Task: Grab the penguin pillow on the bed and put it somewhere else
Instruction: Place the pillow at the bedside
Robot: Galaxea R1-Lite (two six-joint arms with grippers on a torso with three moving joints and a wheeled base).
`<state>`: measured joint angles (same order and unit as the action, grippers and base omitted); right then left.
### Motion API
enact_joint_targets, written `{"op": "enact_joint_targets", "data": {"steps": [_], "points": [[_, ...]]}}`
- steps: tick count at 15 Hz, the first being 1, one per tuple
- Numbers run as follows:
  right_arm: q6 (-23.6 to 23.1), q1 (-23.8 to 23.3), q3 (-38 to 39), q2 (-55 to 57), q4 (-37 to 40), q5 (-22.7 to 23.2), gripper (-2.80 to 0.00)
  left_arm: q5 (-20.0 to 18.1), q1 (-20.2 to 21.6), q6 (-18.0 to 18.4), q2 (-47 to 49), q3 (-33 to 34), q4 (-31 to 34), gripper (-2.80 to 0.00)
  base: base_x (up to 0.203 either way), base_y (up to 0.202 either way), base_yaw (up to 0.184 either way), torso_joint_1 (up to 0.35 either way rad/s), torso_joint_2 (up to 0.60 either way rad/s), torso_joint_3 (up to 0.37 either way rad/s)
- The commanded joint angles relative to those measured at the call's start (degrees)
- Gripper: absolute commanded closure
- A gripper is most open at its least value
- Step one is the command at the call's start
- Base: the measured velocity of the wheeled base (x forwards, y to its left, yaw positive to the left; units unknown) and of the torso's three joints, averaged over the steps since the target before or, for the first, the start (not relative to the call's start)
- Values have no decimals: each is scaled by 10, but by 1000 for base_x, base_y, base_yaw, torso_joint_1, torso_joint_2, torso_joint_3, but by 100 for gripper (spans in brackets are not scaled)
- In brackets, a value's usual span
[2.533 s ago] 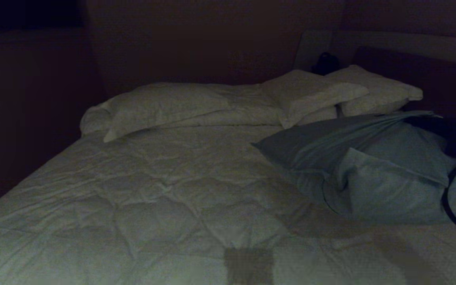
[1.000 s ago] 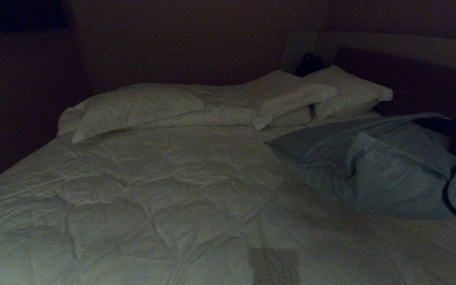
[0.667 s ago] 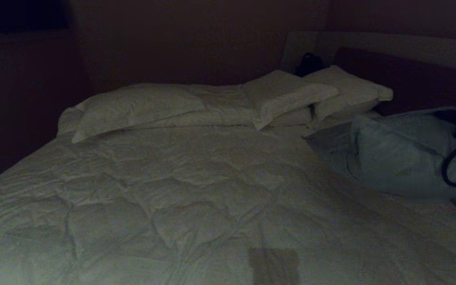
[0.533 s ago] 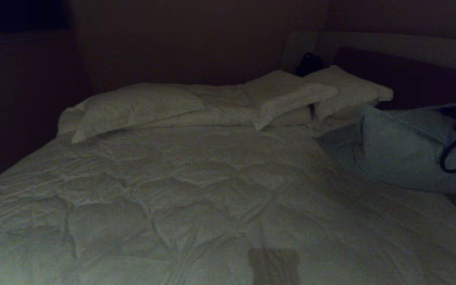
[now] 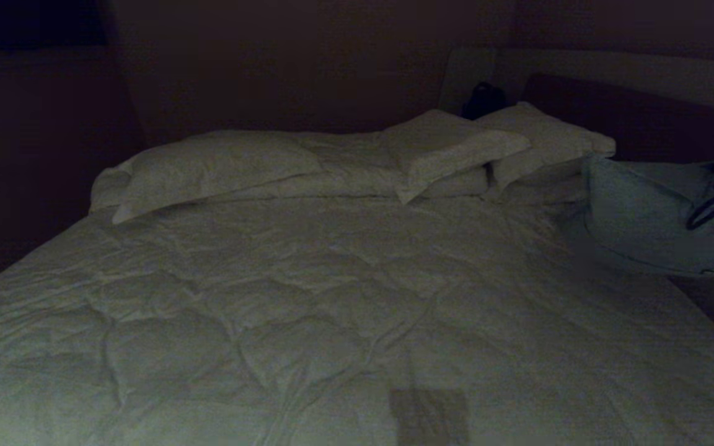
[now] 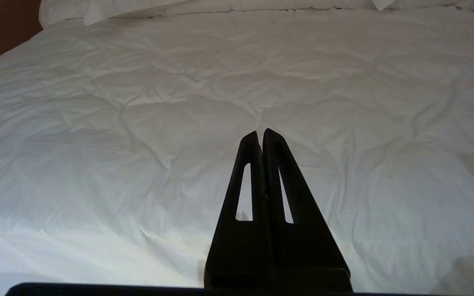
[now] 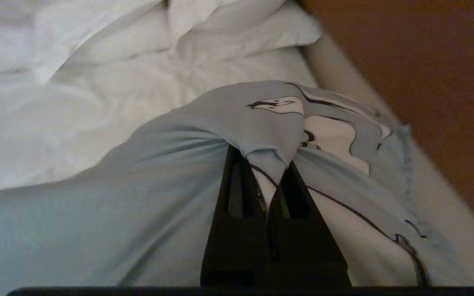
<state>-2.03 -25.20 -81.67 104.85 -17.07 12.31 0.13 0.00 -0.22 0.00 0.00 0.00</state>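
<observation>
Your right gripper (image 7: 270, 181) has its fingers (image 7: 237, 197) pinched fully together on a fold of the penguin pillow (image 7: 146, 197), the cloth bunching over the tips so that the ends are hidden under it. You can see the grey-blue fabric pulled into tight creases running toward the pinch. A black-and-white penguin print lies just beyond it, with dark outline strokes trailing along the pillow's edge. The rest of the cover is plain.

In the head view, your pillow (image 5: 648, 229) sits at the far right side of the bed (image 5: 307, 297), close to the mattress edge and just in front of the white pillows (image 5: 456, 148). It is crumpled into a rounded heap, with a dark cable (image 5: 710, 207) draped across its top. Whether it is lifted clear of the duvet or resting on it, you cannot tell from here.

Your left gripper (image 6: 261, 137) has its fingers (image 6: 247, 172) closed against each other, with nothing between them. It points out over the wrinkled white quilted duvet (image 6: 138, 123).
</observation>
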Motion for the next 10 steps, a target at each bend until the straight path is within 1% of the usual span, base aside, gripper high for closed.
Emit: {"op": "enact_joint_targets", "data": {"steps": [1, 4, 6, 7, 9, 10], "points": [[-2, -5, -89, 79, 81, 2, 0, 0, 0, 0, 0, 0, 0, 0, 0, 0, 0, 0, 0, 0], [-17, -6, -198, 138, 149, 3, 0, 0, 0, 0, 0, 0, 0, 0, 0, 0, 0, 0, 0, 0], [-18, -6, -281, 181, 229, 3, 0, 0, 0, 0, 0, 0, 0, 0, 0, 0, 0, 0, 0, 0], [-18, -6, -299, 198, 265, 3, 0, 0, 0, 0, 0, 0, 0, 0, 0, 0, 0, 0, 0, 0], [-17, -3, -292, 193, 298, 5, 0, 0, 0, 0, 0, 0, 0, 0, 0, 0, 0, 0, 0, 0], [-17, -3, -292, 188, 307, 21, 0, 0, 0, 0, 0, 0, 0, 0, 0, 0, 0, 0, 0, 0]]}}
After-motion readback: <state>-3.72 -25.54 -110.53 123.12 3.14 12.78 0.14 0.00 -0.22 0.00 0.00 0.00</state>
